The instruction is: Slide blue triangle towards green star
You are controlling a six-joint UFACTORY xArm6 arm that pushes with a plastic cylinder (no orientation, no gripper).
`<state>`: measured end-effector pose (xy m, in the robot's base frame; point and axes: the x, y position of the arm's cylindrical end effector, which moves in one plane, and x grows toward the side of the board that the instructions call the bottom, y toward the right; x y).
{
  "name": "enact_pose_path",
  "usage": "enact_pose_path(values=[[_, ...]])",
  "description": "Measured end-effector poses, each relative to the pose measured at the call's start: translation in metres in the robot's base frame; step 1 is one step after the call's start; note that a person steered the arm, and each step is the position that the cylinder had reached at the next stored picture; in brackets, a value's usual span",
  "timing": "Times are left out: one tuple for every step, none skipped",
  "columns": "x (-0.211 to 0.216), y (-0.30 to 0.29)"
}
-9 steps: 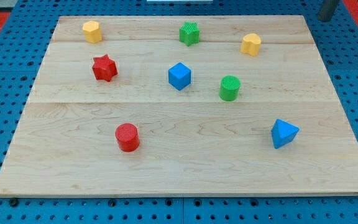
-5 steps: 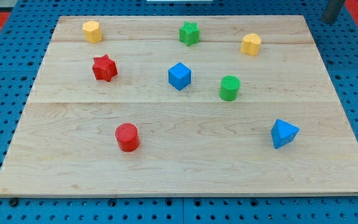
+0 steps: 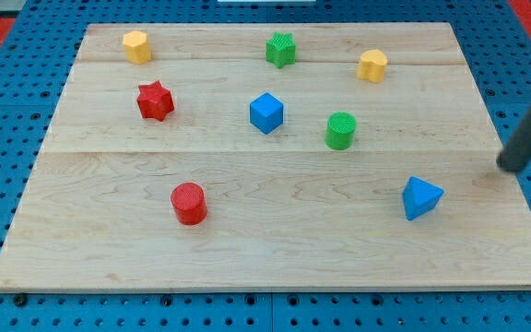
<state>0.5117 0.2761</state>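
Observation:
The blue triangle (image 3: 420, 197) lies on the wooden board (image 3: 275, 249) at the view's lower right. The green star (image 3: 281, 49) sits near the board's top edge, middle. My tip (image 3: 508, 166) is at the board's right edge, to the right of and slightly above the blue triangle, apart from it. The rod runs up and right out of the view.
A green cylinder (image 3: 340, 130) and a blue cube (image 3: 266, 112) stand between the triangle and the star. A yellow block (image 3: 372, 65) is at the top right, a yellow hexagon (image 3: 135, 46) at the top left. A red star (image 3: 155, 100) and a red cylinder (image 3: 189, 203) are on the left.
The rod has moved from the view's top right corner down to the board's right edge near the blue triangle. No block has moved.

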Motion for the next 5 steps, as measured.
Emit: enact_pose_path(values=[[0.066,-0.065],[0.055,-0.125],[0.004,-0.129],[-0.029,-0.12],[0.011,-0.132]])
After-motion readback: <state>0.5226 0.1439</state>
